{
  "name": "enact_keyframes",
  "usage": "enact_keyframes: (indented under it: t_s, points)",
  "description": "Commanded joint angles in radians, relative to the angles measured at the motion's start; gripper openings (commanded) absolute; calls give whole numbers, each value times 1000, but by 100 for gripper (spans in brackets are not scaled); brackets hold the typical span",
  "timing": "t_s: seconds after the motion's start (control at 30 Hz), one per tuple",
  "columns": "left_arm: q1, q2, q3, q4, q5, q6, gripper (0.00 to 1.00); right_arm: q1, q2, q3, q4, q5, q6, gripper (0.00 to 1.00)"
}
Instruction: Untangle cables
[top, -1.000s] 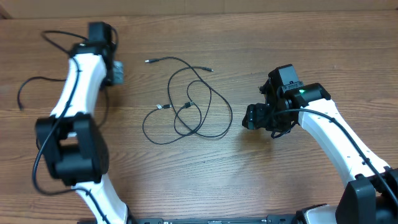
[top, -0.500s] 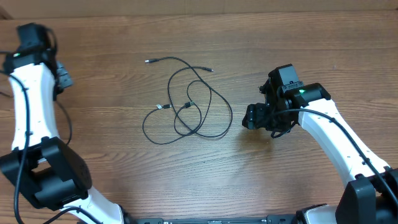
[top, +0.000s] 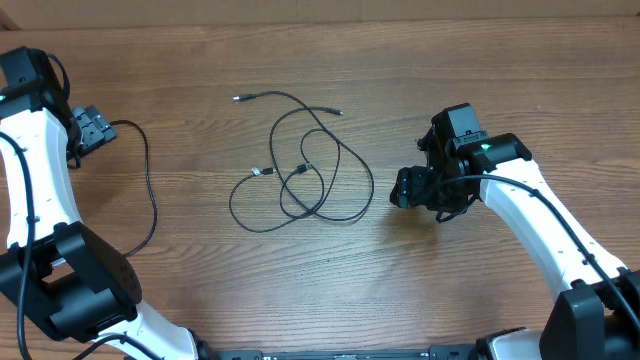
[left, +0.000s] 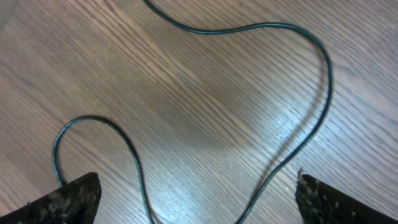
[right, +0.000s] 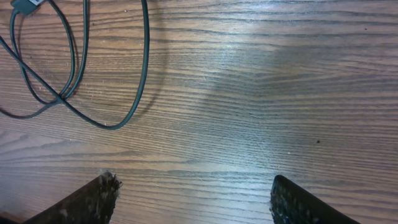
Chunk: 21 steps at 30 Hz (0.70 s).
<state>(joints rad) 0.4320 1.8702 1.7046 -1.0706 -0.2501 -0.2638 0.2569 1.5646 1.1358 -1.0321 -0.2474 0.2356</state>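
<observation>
Two tangled cables (top: 303, 170) are lying centrally, one loose cable (top: 153, 195) leftward; left gripper (top: 90, 128) and right gripper (top: 405, 187) are both gaping, gripping nothing

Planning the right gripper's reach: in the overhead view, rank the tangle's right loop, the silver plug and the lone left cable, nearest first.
1. Right loop, beside the right gripper.
2. Silver plug, tangle's upper left.
3. Lone cable, far left.

Nothing legible in any view. No text, label, brand or number on the worktop (top: 400, 60), the cables (top: 300, 170), the left arm (top: 35, 170) or the right arm (top: 530, 215) (its green light (top: 487, 150) is a plain dot, not a character).
</observation>
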Motion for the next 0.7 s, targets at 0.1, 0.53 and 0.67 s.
enact_keyframes:
  t_s: [0.1,0.53,0.67]
  points:
    - [0,-2,11,-3,112,-13,99,0,3,2,5,0,2,77]
    - [-124,-2,11,49,591,246,99,0,3,2,6,0,2,79]
    - [-229,0,11,51,613,265,100,0,3,2,14,0,2,79]
